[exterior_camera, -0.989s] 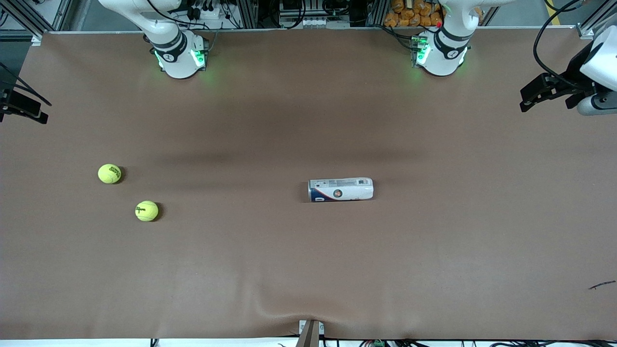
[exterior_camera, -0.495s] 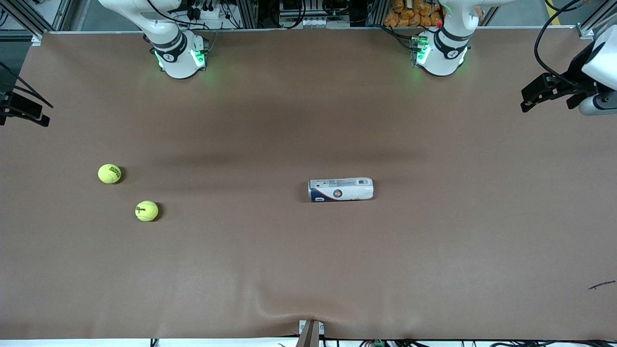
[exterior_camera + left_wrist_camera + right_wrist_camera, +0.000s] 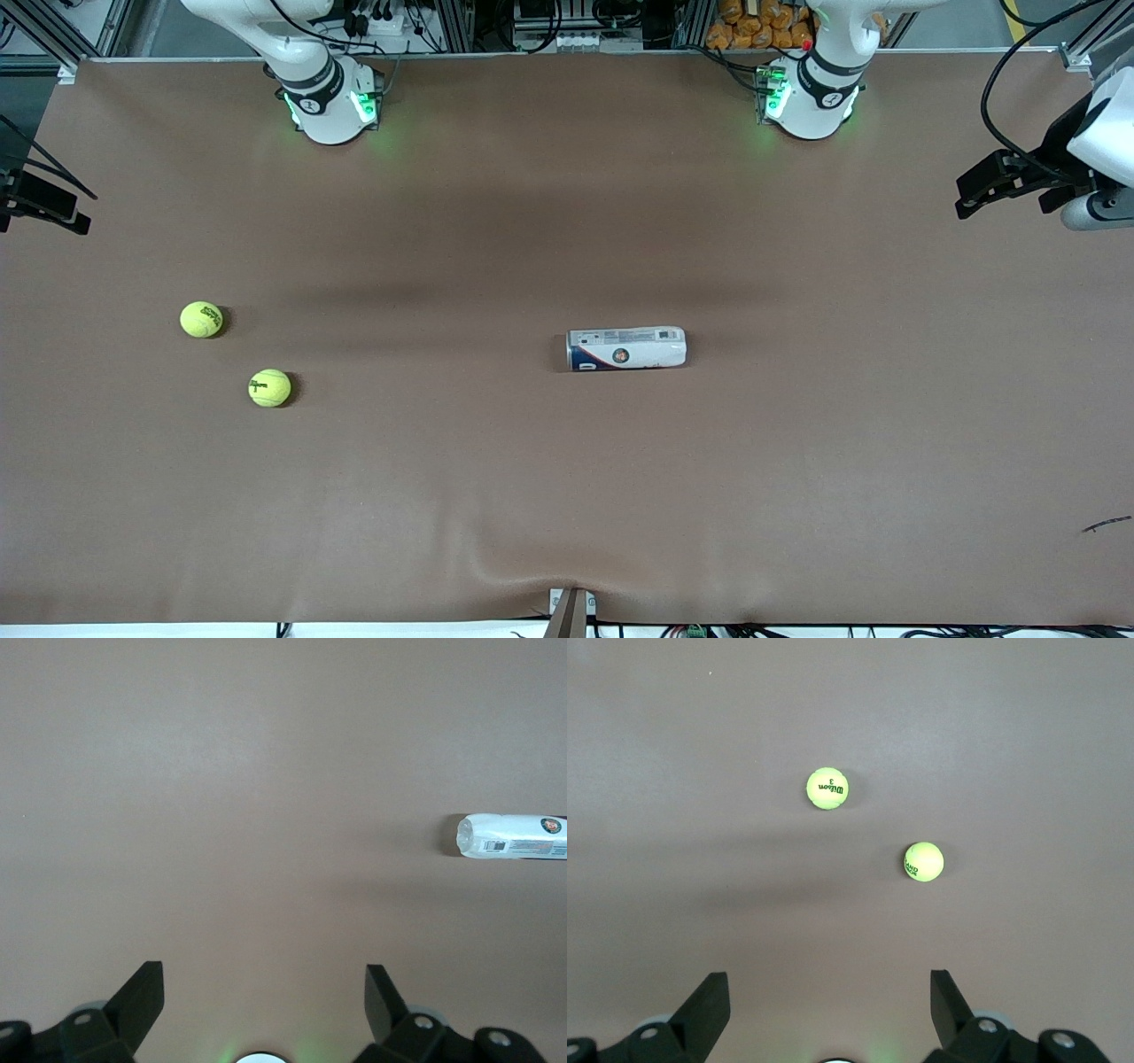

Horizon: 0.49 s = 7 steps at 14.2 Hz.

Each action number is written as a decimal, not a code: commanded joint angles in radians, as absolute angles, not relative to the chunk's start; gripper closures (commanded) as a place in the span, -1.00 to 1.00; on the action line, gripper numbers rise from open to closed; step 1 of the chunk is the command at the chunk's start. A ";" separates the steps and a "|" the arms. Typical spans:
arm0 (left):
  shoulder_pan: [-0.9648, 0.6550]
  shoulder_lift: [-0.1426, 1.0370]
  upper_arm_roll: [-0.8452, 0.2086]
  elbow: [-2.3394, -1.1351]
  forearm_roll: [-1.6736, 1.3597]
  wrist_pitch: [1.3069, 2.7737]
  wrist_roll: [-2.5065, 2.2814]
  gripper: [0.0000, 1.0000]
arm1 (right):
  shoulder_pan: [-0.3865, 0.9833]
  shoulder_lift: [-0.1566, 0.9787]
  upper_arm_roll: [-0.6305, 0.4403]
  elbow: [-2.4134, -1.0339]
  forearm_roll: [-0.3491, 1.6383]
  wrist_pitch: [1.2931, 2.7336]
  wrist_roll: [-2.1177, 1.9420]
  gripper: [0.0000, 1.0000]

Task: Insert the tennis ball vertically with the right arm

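The task has not started: both tennis balls lie untouched on the counter [image 3: 496,496]. One ball [image 3: 201,319] and the other ball [image 3: 269,388] are well apart from the can [image 3: 626,348], toward the right arm's end. The can lies on its side. The right end effector [image 3: 828,1010] is open, up above the balls; I judge it must descend on one. The left end effector [image 3: 264,1010] is open and waits. There is wide free room around the can.

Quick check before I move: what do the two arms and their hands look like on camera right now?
Both arms are white with dark joint bands and green lights glowing at their bases. The left hand is black, below a white wrist, with a black cable looping above. The right hand is black too. Wrist views show dark angular fingers.
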<state>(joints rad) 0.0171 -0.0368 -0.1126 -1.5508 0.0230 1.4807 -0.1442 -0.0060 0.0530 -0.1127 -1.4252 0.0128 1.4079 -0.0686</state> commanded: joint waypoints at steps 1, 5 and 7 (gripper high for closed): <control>0.014 -0.029 -0.113 -1.523 0.025 1.456 -0.124 -1.00 | -0.021 0.040 -0.103 -1.436 0.028 1.410 -0.058 -1.00; 0.009 -0.029 -0.121 -1.523 0.023 1.456 -0.123 -1.00 | -0.025 0.040 -0.103 -1.434 0.026 1.414 -0.058 -1.00; 0.008 -0.029 -0.123 -1.522 0.023 1.456 -0.124 -1.00 | -0.025 0.040 -0.103 -1.433 0.026 1.416 -0.058 -1.00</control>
